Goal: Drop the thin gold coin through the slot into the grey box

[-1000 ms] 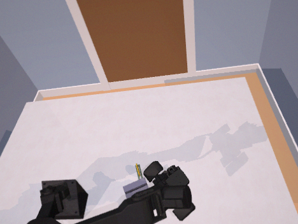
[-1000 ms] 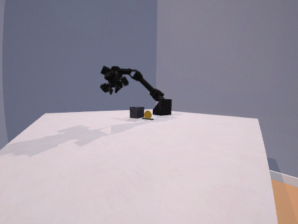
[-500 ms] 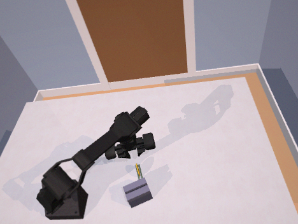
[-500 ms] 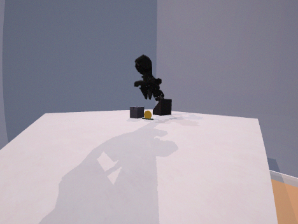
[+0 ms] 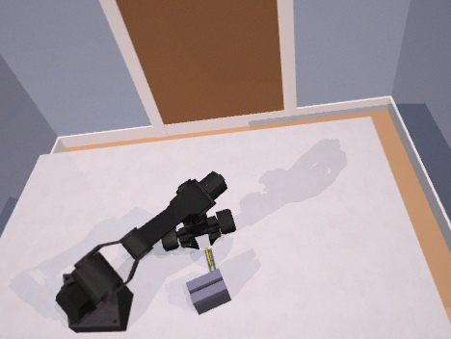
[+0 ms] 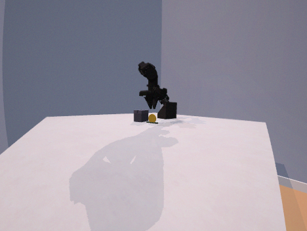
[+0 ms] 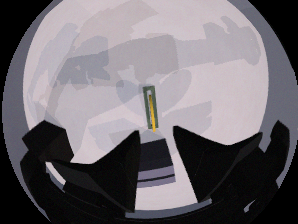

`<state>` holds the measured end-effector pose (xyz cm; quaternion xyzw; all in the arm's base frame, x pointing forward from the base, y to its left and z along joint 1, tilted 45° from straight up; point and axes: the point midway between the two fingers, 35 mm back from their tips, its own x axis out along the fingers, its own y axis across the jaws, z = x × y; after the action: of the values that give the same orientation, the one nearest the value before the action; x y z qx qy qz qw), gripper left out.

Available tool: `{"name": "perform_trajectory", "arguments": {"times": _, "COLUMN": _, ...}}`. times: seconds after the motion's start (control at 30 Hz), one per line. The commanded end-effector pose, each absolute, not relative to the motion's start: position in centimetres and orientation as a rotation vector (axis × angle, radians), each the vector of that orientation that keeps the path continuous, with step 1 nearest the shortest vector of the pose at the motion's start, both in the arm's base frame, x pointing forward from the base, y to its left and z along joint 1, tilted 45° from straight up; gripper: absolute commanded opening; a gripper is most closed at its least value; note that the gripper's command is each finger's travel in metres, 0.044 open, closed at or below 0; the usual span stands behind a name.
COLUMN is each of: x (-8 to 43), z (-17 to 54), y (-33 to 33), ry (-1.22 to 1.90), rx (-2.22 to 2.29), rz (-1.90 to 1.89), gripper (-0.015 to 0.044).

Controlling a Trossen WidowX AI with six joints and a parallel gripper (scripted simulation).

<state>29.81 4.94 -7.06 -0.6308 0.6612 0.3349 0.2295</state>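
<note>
1. The pincer [image 5: 202,239] hangs above the tabletop [image 5: 308,250], a little left of centre in the top view, its fingers pointing down and toward the lower right of that frame.
2. Its two fingers stand partly apart with nothing between them; in the wrist view they are two dark wedges with a bare gap, one finger [image 7: 123,159] left of the gap and the other to its right.
3. The gold coin [image 5: 208,256] stands on its edge in the dark-green holder [image 5: 210,264], just below the pincer in the top view and not touching it.
4. In the wrist view the coin [image 7: 152,111] is a thin gold strip, seen edge-on, near the centre of the frame and just above the gap between the fingers; the holder [image 7: 148,103] shows as a green strip along its left side.
5. In the exterior view the coin [image 6: 152,117] shows its round gold face, standing upright on the tabletop [image 6: 210,170] directly under the pincer [image 6: 153,105], with clear space between them.
6. The grey box [image 5: 208,291] sits just below the holder in the top view, near the lower middle of the frame, its slot a dark line across the lid.
7. In the exterior view the box [image 6: 141,115] is just left of the coin, and the arm's base [image 6: 168,110] is just right of it.
8. The arm [image 5: 164,219] reaches from its base [image 5: 96,300] at the lower left of the top view up and right toward the pincer.
</note>
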Motion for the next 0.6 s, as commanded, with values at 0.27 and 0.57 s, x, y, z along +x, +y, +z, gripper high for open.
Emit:
{"name": "perform_trajectory", "arguments": {"times": 0.27, "x": 29.5, "z": -8.5, "y": 3.5, "ry": 1.827, "rx": -1.744, "rz": 0.927, "gripper": 0.0161}}
{"name": "perform_trajectory", "arguments": {"times": 0.57, "x": 29.4, "z": -9.6, "y": 2.4, "ry": 1.827, "rx": -1.745, "rz": 0.927, "gripper": 0.0161}}
